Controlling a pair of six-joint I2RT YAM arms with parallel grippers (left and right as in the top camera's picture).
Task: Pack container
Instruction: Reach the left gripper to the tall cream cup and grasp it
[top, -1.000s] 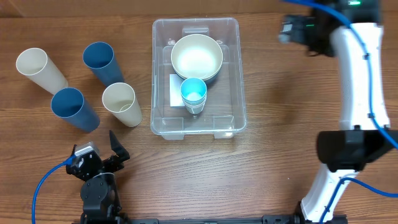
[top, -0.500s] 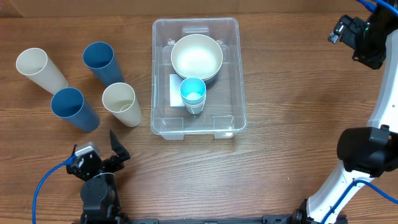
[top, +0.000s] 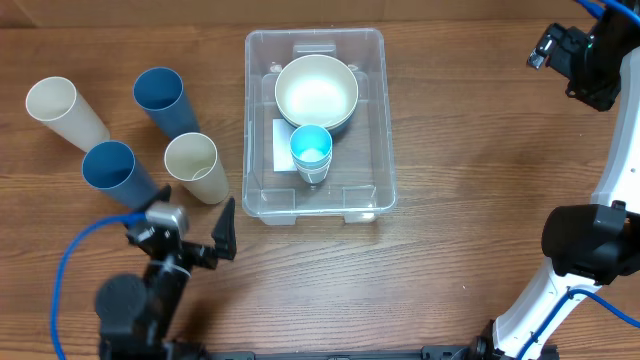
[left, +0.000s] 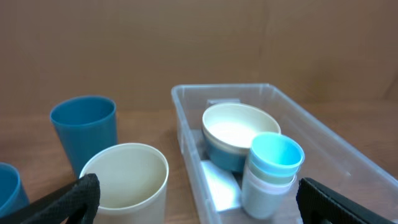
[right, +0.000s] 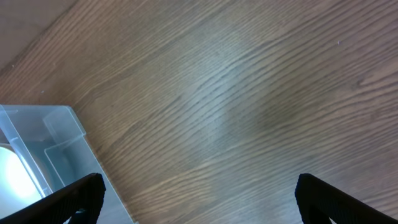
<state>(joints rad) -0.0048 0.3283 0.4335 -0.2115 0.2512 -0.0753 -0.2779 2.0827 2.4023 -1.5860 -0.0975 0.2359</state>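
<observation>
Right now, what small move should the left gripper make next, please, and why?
Probably tip the left gripper down above the nearest cream cup: its jaws are open, and that cup stands just ahead, outside the container.

No writing, brand, number or sign can be read in any view. The only label is a blank-looking white label on the bottom of the container. It lies ahead of and between the fingers of the left gripper, and any print on it is too small to tell.
</observation>
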